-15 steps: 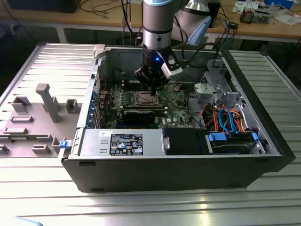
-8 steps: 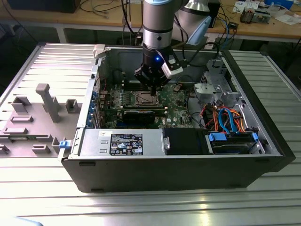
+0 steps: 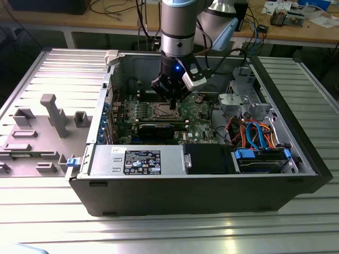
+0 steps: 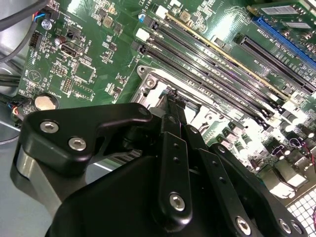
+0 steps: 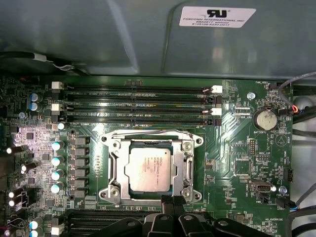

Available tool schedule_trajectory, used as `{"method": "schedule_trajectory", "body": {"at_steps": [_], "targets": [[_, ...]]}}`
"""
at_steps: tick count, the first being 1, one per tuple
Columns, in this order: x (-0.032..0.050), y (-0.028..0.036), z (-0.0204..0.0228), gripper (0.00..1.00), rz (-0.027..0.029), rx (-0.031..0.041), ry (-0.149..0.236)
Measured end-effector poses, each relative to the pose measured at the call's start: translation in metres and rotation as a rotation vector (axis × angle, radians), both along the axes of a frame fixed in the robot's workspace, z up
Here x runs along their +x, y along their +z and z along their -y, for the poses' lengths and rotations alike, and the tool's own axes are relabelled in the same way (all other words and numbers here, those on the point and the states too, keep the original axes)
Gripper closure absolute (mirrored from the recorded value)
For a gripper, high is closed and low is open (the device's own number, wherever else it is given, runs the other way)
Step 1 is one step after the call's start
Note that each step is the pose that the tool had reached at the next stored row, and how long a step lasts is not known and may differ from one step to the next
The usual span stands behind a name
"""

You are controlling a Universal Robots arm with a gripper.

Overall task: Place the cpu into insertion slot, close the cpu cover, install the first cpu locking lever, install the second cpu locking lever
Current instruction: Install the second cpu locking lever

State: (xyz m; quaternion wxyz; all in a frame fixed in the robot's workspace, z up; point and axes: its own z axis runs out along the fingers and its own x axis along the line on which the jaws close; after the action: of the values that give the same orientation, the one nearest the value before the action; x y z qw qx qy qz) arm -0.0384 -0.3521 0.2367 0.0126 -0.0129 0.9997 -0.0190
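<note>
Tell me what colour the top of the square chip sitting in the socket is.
Dull silver-grey: the flat square metal-topped cpu shows best in the first wrist view.

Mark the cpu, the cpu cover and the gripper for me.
cpu (image 5: 147, 169): first wrist view, middle of its silver top.
cpu cover (image 5: 117, 170): first wrist view, one side bar of the frame.
gripper (image 5: 172, 201): first wrist view, between its fingertips.

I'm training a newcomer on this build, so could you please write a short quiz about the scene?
1. True or false: the cpu lies in the insertion slot.
2. The claw is nearest to: A the insertion slot; B the power supply; C the orange cables.
3. Fill in: the round silver part on the motherboard is a coin ____.
Key: 1 true; 2 A; 3 battery.
</note>
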Motion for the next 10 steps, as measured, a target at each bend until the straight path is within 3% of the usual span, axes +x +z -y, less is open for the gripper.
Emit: {"method": "schedule_trajectory", "body": {"at_steps": [10], "targets": [[0.0000,0.0001,0.0003,0.89,-0.0002,0.0009,0.000]]}}
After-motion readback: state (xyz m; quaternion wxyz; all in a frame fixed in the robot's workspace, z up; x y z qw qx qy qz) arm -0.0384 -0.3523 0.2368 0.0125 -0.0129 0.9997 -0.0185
